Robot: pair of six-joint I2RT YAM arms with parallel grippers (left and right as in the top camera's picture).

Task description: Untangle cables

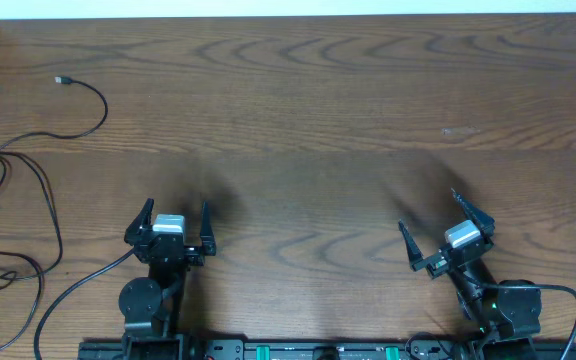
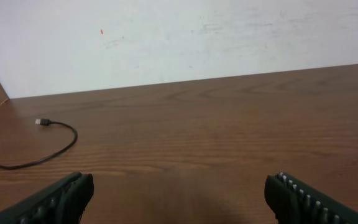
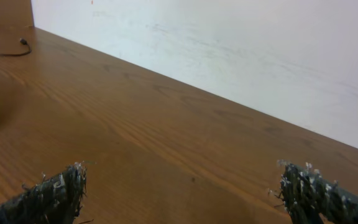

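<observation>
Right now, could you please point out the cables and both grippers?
cables [image 1: 63, 80], overhead view, plug end of one black cord.
left gripper [image 1: 178, 204], overhead view, midway between its fingertips.
right gripper [image 1: 428, 209], overhead view, midway between its fingertips.

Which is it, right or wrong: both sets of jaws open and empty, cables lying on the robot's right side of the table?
Wrong on one point. The cables lie on the robot's left side of the table, not its right; the overhead view shows it. The rest stands: both sets of jaws are open and empty.
</observation>
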